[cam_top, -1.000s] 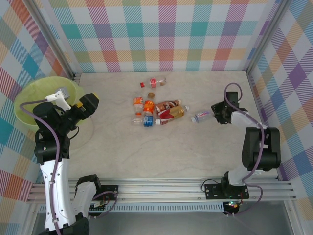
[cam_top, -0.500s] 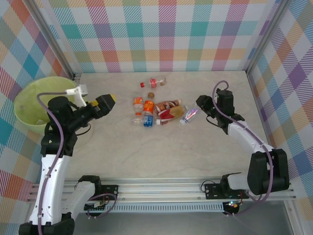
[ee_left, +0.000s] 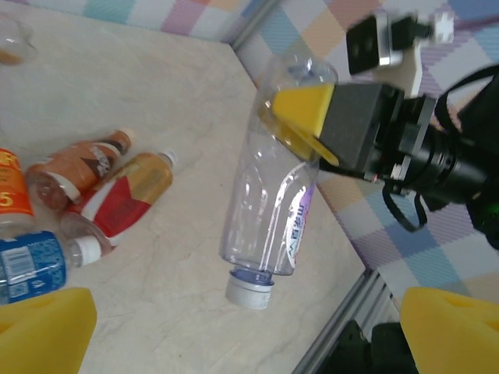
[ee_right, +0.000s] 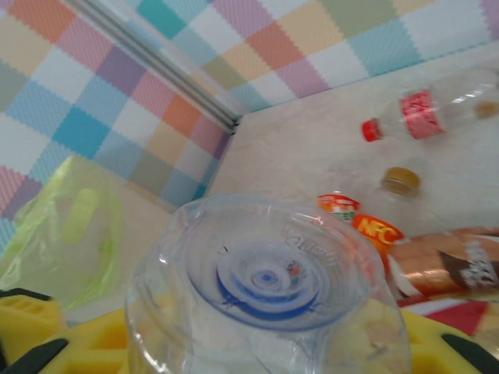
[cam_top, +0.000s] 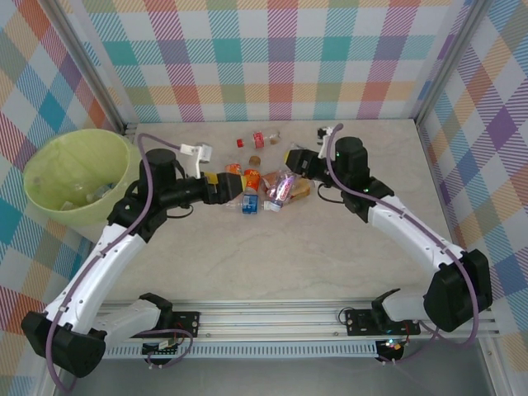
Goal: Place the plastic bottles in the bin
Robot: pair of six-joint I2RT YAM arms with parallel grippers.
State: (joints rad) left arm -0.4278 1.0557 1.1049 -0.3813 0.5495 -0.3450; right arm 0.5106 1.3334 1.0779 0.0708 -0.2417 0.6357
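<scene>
Plastic bottles (cam_top: 251, 178) lie bunched at the middle-back of the marbled table (cam_top: 330, 264), and I make out six there. Two have orange labels, and the orange label (ee_right: 374, 230) in the right wrist view reads "NFC". There is also a blue-labelled bottle (cam_top: 247, 204), one brown-labelled, one red-and-gold, and a red-labelled bottle (cam_top: 261, 138) lying apart toward the back wall. A seventh, the clear bottle (ee_left: 273, 202), has ribbed sides, a pale cap and a white-and-purple label with print too small to read. It is clamped near its base between the yellow pads of the right gripper (cam_top: 293, 163), at the right side of the bunch. The left gripper (cam_top: 231, 188) sits beside the blue-labelled bottle with its fingers spread wide, holding nothing. The bin (cam_top: 33, 177), round with a glossy translucent lime liner, stands at the table's left edge, well apart from the bunch, with something clear lying at its bottom
</scene>
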